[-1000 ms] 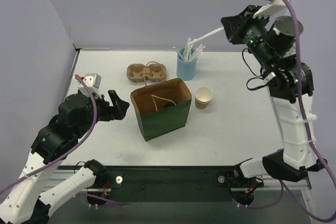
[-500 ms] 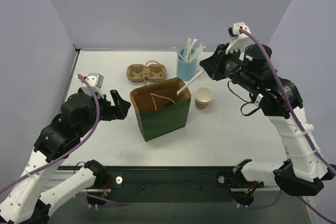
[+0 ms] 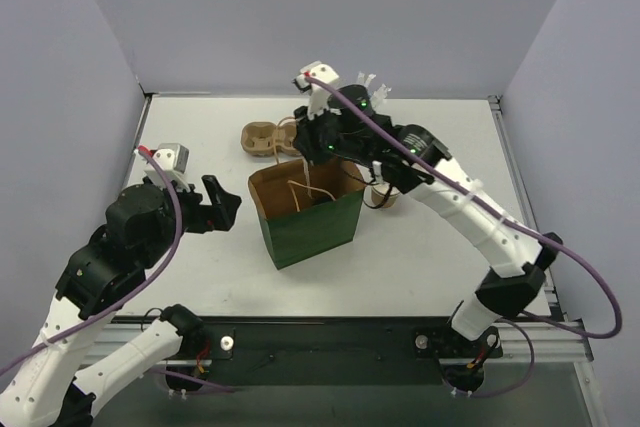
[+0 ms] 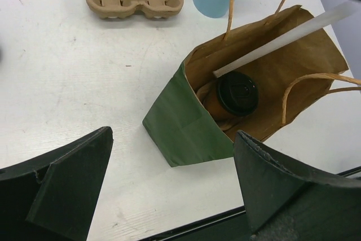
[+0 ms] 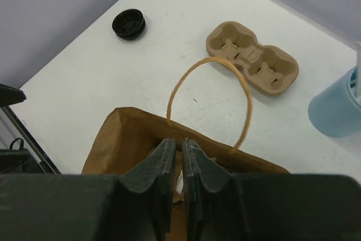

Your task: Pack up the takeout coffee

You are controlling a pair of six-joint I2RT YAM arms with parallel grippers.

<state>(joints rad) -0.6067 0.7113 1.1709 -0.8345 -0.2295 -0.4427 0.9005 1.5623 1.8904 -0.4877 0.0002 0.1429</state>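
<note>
The white table (image 3: pixel 450 237) was faintly scuffed, with lavender walls (image 3: pixel 300 7) on three sides. The left tool (image 3: pixel 225 205) stood wide open and empty. The right tool (image 5: pixel 181 142) hung nearly closed over the bag (image 3: pixel 310 227); any hold on the straw (image 4: pixel 282 40) could not be determined.

Robot lab cell: white table (image 3: pixel 200 267), plain lavender walls (image 3: pixel 300 17), two bench-mounted arms (image 3: pixel 130 237).
</note>
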